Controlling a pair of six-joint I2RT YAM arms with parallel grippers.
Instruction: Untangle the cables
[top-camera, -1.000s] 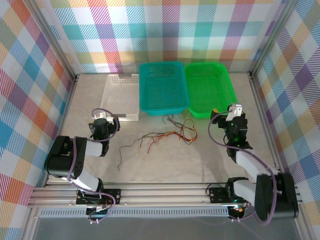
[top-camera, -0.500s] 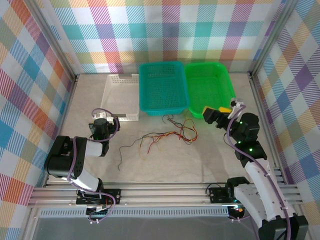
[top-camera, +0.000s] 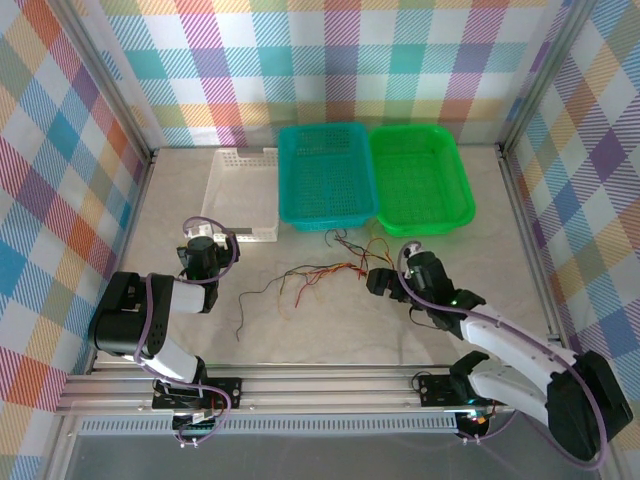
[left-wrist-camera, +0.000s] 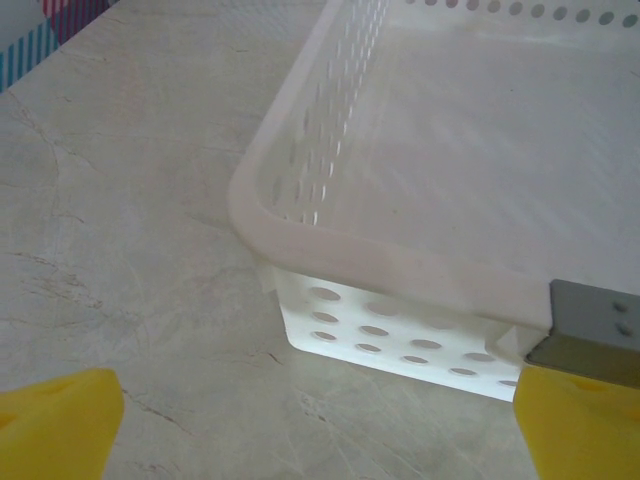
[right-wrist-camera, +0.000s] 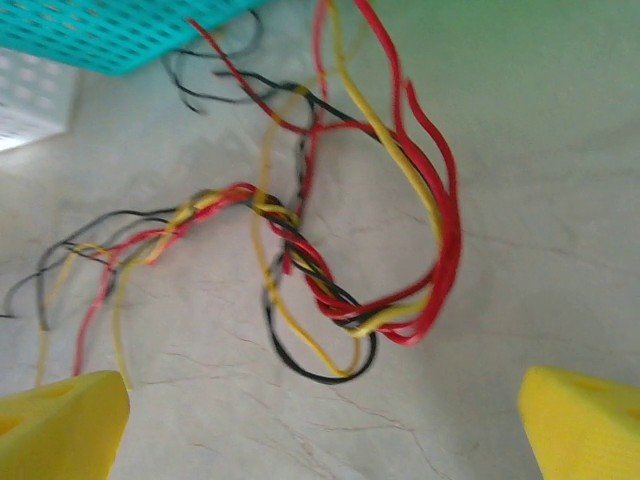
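Cables (right-wrist-camera: 445, 250) — twisted, on table (top-camera: 300, 330) | right gripper (right-wrist-camera: 322, 425) spread wide, hovering above

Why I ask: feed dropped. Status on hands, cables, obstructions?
Left hand open, at white basket corner. Right hand open, low over cables, gripping nothing. Cables twisted together on table. Teal basket edge close by far strands.

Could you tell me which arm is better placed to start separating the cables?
Right: the right gripper hovers open at the cables, while the left gripper faces the white basket, apart from them.
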